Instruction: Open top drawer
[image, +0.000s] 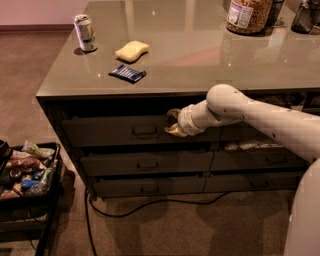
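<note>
Your gripper (174, 123) is pressed up against the top drawer (110, 131), at the right end of its front panel. It sits just right of the little loop handle (144, 131), beside it rather than on it. The jaws are closed, but can't tell from this angle whether they've got hold of anything. The white arm (260, 117) comes in from the right, running across the drawers on that side.

The top drawer is the uppermost wide one on the left, right under the bench (200, 65) top. Its front looks roughly level with the two lower drawers (147, 163) beneath it, so it reads as shut or close to it.

On the bench you've got a soda can (85, 32) near the back left corner, a yellow sponge (132, 51) just right of it, and a dark blue packet (127, 73) nearer the front edge. A big jar (248, 15) stands at the far right.

A black cart (50, 210) full of snacks stands on the floor to the left, and a cable (150, 202) runs along the carpet under the drawers.
</note>
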